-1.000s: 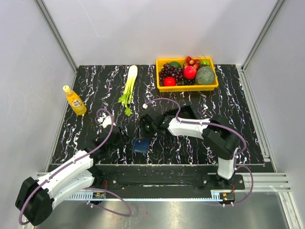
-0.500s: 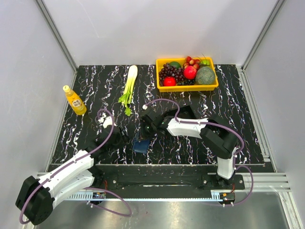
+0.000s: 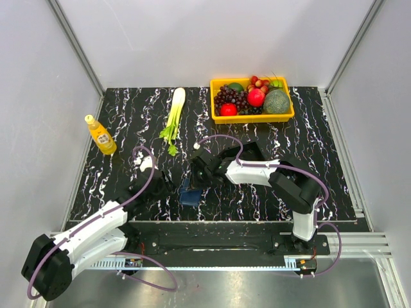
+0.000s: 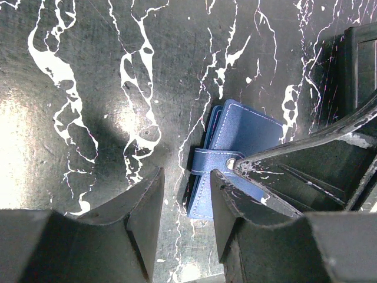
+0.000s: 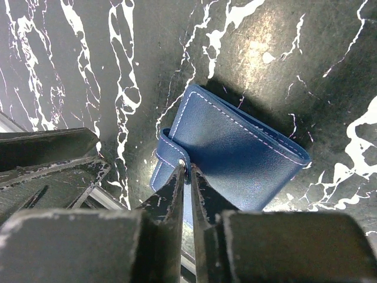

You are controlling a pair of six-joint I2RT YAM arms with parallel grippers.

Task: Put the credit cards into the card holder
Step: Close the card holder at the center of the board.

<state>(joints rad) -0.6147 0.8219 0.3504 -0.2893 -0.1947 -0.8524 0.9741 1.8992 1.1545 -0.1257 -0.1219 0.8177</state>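
The card holder (image 5: 235, 159), dark blue with pale stitching, lies folded flat. The right gripper (image 5: 187, 171) has its fingers nearly pressed together, pinching the snap strap (image 4: 209, 159). The left gripper (image 4: 185, 177) stands spread, with the holder just beyond its fingertips. The label on the bottle (image 3: 101, 135) is too small to read.

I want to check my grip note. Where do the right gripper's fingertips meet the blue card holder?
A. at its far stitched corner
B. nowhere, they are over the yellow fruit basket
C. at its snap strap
C: the right wrist view shows the right gripper pinching the card holder by its snap strap.
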